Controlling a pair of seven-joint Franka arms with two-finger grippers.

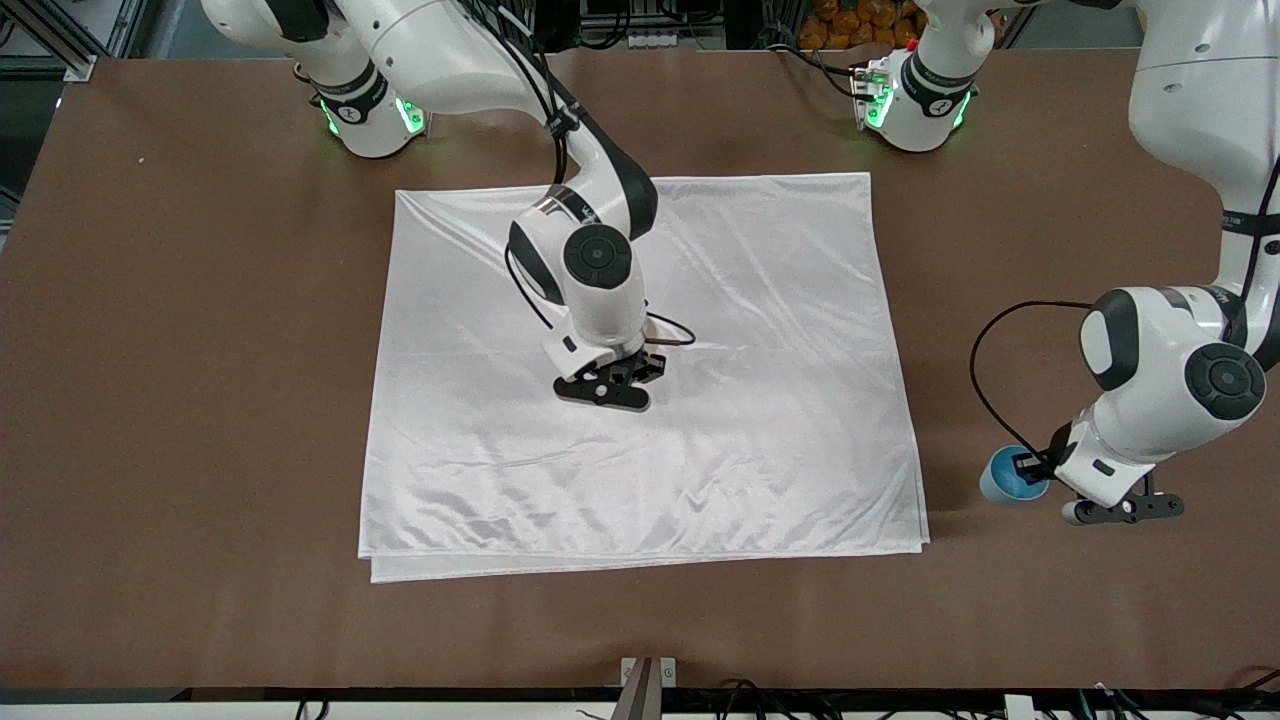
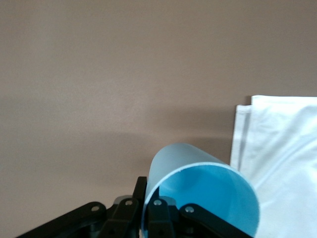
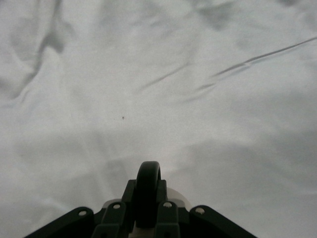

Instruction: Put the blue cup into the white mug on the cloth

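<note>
The brown table (image 1: pixel 200 400) carries the white satin cloth (image 1: pixel 760 400), a wrinkled, layered rectangle spread under the right gripper (image 1: pixel 612 383) and lying just beside the left gripper (image 1: pixel 1035 478), toward the right arm's end of the table from it. The right gripper hangs low over the middle of the cloth, its jaws closed on the black loop handle of the white mug (image 3: pixel 171 197); in the right wrist view the handle stands between the fingers (image 3: pixel 117 213) with a sliver of the mug's pale body just under them, and in the front view the arm hides almost all of the mug. The left gripper is down over bare table off the cloth's edge, clamped on the rim of the blue cup (image 1: pixel 1005 476). In the left wrist view the cup (image 2: pixel 198 191) tilts with its brighter blue inside showing, and the cloth's folded corner (image 2: pixel 277 148) lies close by.
</note>
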